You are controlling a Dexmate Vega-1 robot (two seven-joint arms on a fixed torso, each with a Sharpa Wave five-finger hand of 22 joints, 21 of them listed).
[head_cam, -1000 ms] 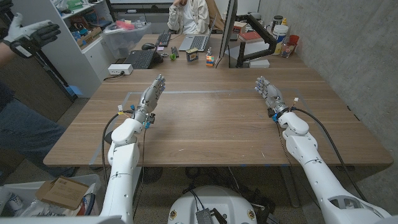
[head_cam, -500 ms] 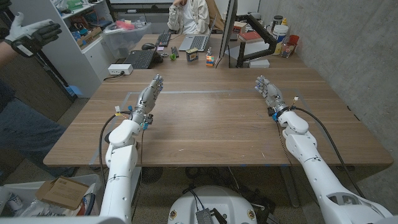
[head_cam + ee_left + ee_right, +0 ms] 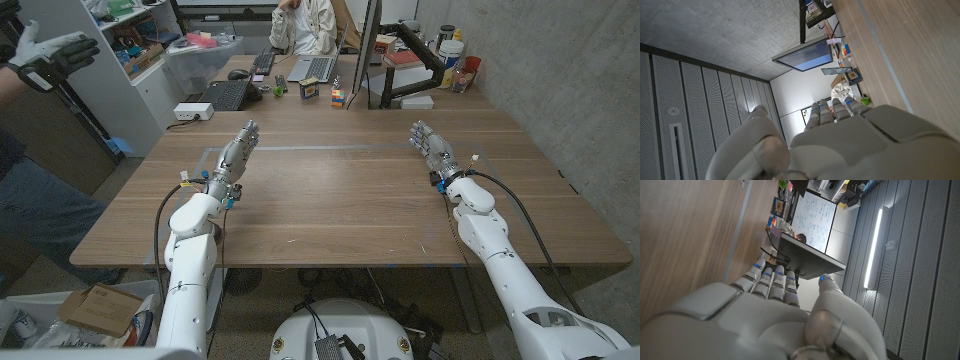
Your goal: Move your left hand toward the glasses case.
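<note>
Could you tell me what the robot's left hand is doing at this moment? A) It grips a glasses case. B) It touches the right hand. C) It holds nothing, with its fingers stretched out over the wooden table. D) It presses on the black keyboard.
C: in the head view the left hand has its fingers extended with nothing between them, above the bare wooden table, far from the right hand.

Brown wood-grain table (image 3: 330, 200) crossed by a pale grey tape line (image 3: 320, 148). White-shelled left hand (image 3: 236, 156) and right hand (image 3: 430, 150) with grey fingers; black cables (image 3: 530, 215). Multicoloured cube (image 3: 339, 97); black keyboard (image 3: 228, 95); grey concrete wall (image 3: 570, 80).
</note>
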